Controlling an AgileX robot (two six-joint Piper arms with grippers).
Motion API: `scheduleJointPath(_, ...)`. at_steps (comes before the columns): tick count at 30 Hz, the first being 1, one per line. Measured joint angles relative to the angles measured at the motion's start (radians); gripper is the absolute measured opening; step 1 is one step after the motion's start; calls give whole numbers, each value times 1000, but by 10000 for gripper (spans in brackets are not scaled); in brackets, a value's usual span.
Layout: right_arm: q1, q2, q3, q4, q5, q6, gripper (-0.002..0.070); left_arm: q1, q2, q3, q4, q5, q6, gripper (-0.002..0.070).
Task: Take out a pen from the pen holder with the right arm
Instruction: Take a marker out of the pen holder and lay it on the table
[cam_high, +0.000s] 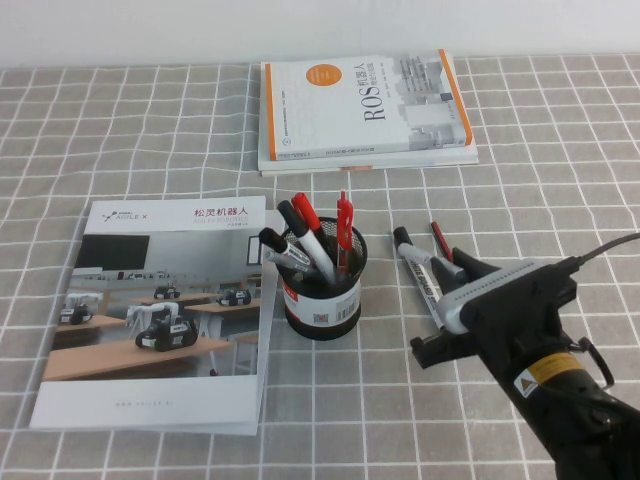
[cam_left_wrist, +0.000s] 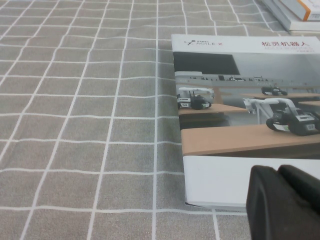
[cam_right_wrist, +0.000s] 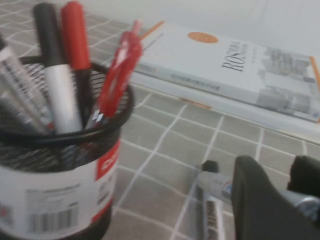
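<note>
High view puts the right claw (cam_high: 462, 260) low at 3 o'clock of the pen holder (cam_high: 322, 300), pinching a grey pen barrel (cam_right_wrist: 300, 202) that shows between its fingers (cam_right_wrist: 260, 205) in the right wrist view, so one pen looks already out. A grey marker (cam_high: 418, 270) lies on the table (cam_high: 150, 130) just beside that claw, long axis toward 11 o'clock. Pressed together, the left claw (cam_left_wrist: 282, 197) hovers short of a booklet (cam_left_wrist: 225, 175) edge.

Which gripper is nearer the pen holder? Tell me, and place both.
Right. The right gripper sits just right of the pen holder, shut on a marker. The left gripper, shut, hangs short of the near edge of the booklet, farther off on the holder's left.
</note>
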Motion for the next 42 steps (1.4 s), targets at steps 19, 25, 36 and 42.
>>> scheduleJointPath(19, 0, 71, -119, 52, 3, -91, 98, 0, 0, 0, 0, 0, 0, -3)
scheduleJointPath(25, 0, 92, -133, 52, 18, -93, 98, 0, 0, 0, 0, 0, 0, -3)
scheduleJointPath(36, 0, 129, -174, 53, 101, -126, 98, 0, 0, 0, 0, 0, 0, -3)
scheduleJointPath(42, 0, 129, -174, 60, 149, -133, 97, 0, 0, 0, 0, 0, 0, -3)
